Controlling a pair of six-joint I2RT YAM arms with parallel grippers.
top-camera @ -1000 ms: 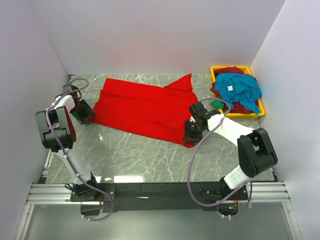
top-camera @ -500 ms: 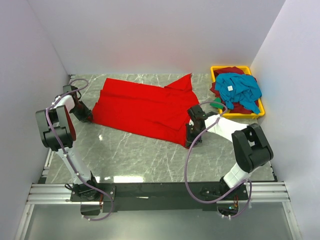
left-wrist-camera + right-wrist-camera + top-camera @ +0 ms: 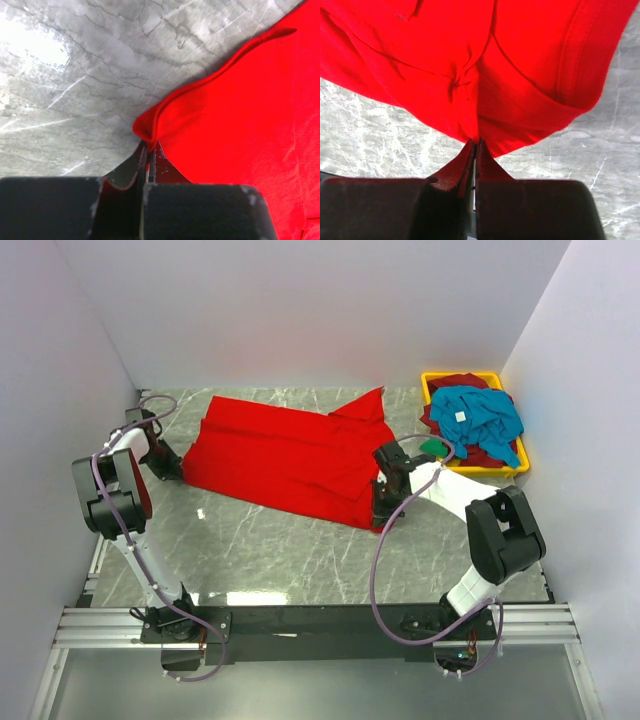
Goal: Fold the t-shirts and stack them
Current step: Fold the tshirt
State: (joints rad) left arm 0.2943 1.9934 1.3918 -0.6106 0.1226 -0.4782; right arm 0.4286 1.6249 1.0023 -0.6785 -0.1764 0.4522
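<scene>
A large bright red t-shirt point(image 3: 290, 455) lies spread across the marble table point(image 3: 280, 550). My left gripper point(image 3: 176, 473) is shut on its left corner; in the left wrist view the red cloth point(image 3: 230, 110) is pinched to a point between the jaws of that gripper point(image 3: 148, 146). My right gripper point(image 3: 380, 512) is shut on the shirt's near right edge, and the right wrist view shows the red fabric point(image 3: 485, 65) bunched into its closed jaws point(image 3: 475, 143). A teal-blue t-shirt point(image 3: 480, 420) with a white tag lies over a dark maroon one point(image 3: 462, 383).
The yellow bin point(image 3: 520, 462) holding the other shirts stands at the back right against the white wall. A green piece of cloth point(image 3: 432, 447) pokes out at the bin's left side. Bare marble shows in front of the red shirt.
Both grippers have gone from open to shut on the red shirt's edges. The right gripper shifted slightly left and back onto the hem; the left one edged toward the shirt's corner.
</scene>
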